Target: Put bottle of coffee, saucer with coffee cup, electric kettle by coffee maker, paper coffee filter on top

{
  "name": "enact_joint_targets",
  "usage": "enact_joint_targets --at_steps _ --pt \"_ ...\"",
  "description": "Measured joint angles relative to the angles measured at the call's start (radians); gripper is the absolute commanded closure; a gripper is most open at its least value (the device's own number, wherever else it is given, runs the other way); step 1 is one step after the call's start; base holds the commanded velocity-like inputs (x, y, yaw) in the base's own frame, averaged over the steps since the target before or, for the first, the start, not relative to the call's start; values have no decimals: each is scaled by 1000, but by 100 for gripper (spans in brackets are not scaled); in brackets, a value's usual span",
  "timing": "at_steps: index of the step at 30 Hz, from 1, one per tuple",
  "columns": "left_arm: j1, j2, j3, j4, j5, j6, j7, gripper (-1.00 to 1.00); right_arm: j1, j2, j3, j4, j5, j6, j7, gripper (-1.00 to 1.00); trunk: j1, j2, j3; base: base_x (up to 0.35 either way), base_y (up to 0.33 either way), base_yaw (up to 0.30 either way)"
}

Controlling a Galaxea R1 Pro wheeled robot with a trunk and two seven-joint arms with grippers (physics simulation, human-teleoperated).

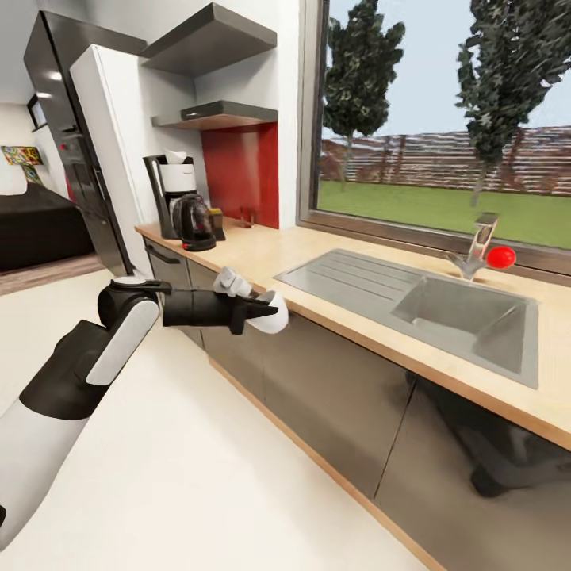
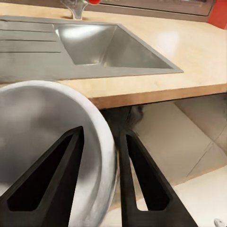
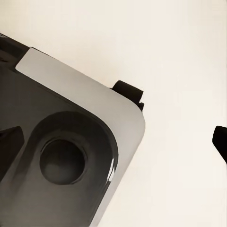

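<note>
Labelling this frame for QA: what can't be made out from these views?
- Head view: black coffee maker base, hidden by the black electric kettle.
- Head view: small dark items beside the kettle, too small to identify.
- Left wrist view: white round dish in the left gripper, cut off by the frame edge.
- Right wrist view: right gripper, only finger tips visible; state unclear.

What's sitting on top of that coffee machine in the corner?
A white paper filter sits on top of the coffee maker. The electric kettle in front hides the machine's lower part.
</note>
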Motion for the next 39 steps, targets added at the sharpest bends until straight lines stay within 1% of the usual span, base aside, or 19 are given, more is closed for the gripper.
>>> enact_joint_targets --at_steps 8,19,29,39 --pt "0 0 0 0 0 0 0 100 0 0 0 0 0 0 0 -100 0 0 0 254 259 242" --pt "0 0 0 0 0 0 0 100 0 0 0 0 0 0 -2 -100 0 0 0 270 238 49" --pt "1 0 0 0 0 0 0 100 0 0 0 -1 0 0 -2 -100 0 0 0 286 213 256" --pt "0 0 0 0 0 0 0 100 0 0 0 -1 0 0 -2 -100 0 0 0 312 148 271"
